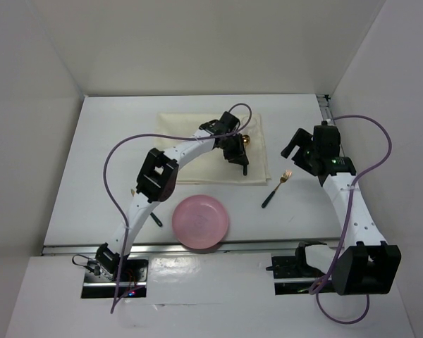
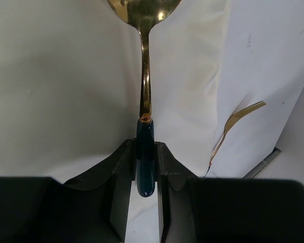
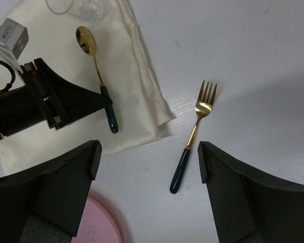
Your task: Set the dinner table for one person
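Observation:
The white dinner table (image 1: 106, 162) carries a cream cloth (image 1: 190, 151) at the back middle and a round pink plate (image 1: 201, 222) near the front edge. My left gripper (image 2: 146, 152) is shut on the dark green handle of a gold spoon (image 2: 145, 76). It holds the spoon low over the cloth's right part (image 1: 241, 163), with the bowl pointing to the back. A gold fork with a green handle (image 1: 276, 188) lies on bare table right of the cloth. My right gripper (image 3: 149, 157) is open and empty above the fork (image 3: 192, 142).
A clear glass (image 3: 86, 7) stands on the cloth beyond the spoon's bowl. A dark handle (image 1: 156, 220) shows under the left arm, left of the plate. Metal rails run along the table's front and right edges.

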You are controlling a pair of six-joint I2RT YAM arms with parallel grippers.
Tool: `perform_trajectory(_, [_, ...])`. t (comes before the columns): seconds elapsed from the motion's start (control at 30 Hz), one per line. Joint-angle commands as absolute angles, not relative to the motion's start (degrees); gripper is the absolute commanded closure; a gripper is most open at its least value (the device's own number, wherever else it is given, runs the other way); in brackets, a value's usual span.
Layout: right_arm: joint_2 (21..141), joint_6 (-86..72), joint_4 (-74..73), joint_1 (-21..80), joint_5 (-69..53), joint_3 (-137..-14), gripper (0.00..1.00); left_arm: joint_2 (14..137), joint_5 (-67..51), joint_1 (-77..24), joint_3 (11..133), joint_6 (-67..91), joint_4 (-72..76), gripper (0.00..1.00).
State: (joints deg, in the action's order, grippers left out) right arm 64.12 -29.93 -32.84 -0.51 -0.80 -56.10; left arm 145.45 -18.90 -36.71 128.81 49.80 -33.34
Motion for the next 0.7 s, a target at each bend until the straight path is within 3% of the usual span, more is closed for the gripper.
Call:
perform_trajectory(0.0, [63.2, -29.1, -34.2, -0.3, -0.3, -55.5, 0.10, 146.1, -20.9, -37.1, 129.5, 50.7, -31.0, 0.65])
perform_trajectory(0.23, [63.2, -27.4, -34.7, -0.3, -3.8, -56.1, 0.09, 143.1, -21.6, -37.6, 127.7, 49.7, -32.2, 0.34])
perform_trajectory(0.33, [62.7, -26.8, -34.7, -0.3, -7.5, -54.1, 0.09, 137.9, -21.1, -38.1, 125.5, 47.2, -34.4, 0.27])
perform_trajectory(0.53, [60.3, -25.5, -31.6, 0.5, -20.4, -47.0, 0.09, 123.9, -14.9, -38.7, 119.1, 40.9, -41.7, 0.27])
perform_trajectory(0.67, [61.5, -27.7, -29.5, 8.9, -22.5, -44.2, 0.08, 111.5, -6.7, -35.9, 111.2, 38.7, -46.7, 0.30])
